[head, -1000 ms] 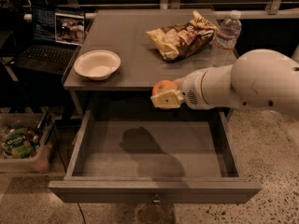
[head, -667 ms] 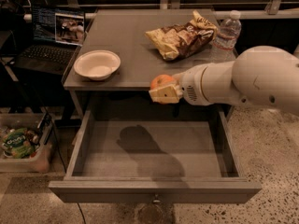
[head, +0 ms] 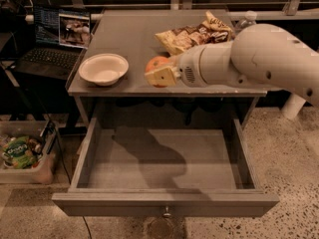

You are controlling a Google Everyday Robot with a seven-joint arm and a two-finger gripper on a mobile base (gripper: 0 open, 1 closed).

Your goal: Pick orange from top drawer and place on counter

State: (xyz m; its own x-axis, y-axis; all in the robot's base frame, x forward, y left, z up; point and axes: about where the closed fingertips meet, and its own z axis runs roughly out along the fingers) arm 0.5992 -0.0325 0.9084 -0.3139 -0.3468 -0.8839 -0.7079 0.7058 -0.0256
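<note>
The orange [head: 156, 64] is held in the gripper [head: 159, 73], whose jaws are clenched on the fruit; one pale pad crosses its lower front. The fruit hangs over the front strip of the counter [head: 127, 31], to the right of the white bowl [head: 103, 68] and in front of the crumpled snack bag [head: 192, 34]. It does not touch the surface. The white arm [head: 259, 59] reaches in from the right, partly hiding a water bottle [head: 244, 20] at the far corner. Below, the top drawer [head: 164, 203] stands pulled out, nothing lying on its grey bottom but the arm's shadow. A laptop [head: 57, 39] sits to the left of the cabinet, and a bin of packets [head: 22, 156] rests on the floor.

Step in hand: the carry from drawer to counter, judged near its end. The next move calls for lowering the fruit onto a bare patch clear of the bowl, then releasing the jaws gently, since a round fruit near the front edge may roll back into the drawer.

Compared with one second ago, the orange has risen from level with the counter's front edge, above the drawer's back, to a place over the surface.
</note>
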